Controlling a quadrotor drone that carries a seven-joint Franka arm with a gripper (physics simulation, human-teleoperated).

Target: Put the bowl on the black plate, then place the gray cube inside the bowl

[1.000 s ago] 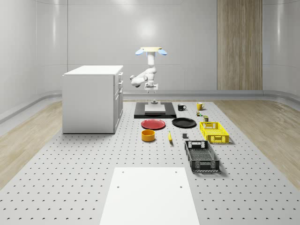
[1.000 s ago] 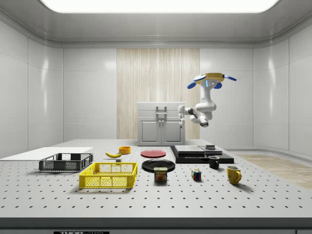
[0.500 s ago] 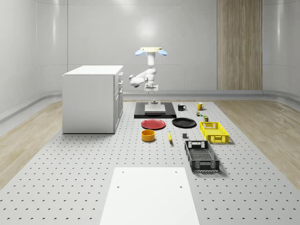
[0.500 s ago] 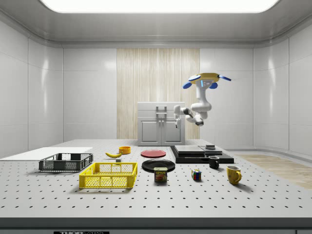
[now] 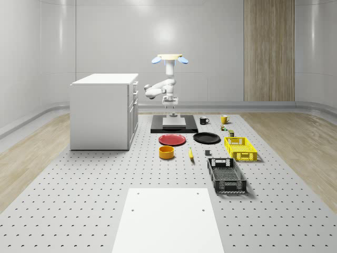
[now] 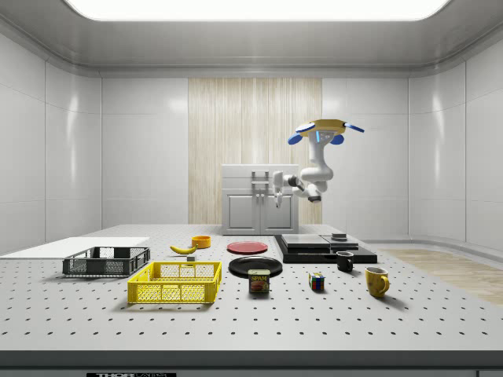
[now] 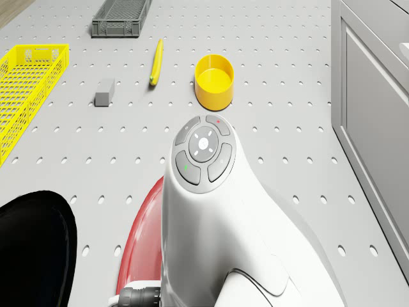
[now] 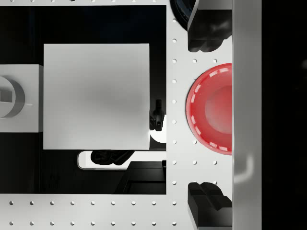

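Hovering over the black pad (image 5: 174,125), the drone (image 5: 168,58) hung above the table (image 5: 79,200). Its hand (image 8: 209,115) was spread wide, empty, pointing down beside the red plate (image 8: 213,116).

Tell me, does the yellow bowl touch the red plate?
Apart. In the whole-scene view the yellow bowl stands nearer the camera than the red plate, with bare table between them; the drone view shows that gap too.

bowl (image 7: 214,81) yellow | plate (image 5: 206,138) black | second plate (image 5: 172,139) red | cube (image 7: 104,92) gray | crate (image 5: 240,148) yellow
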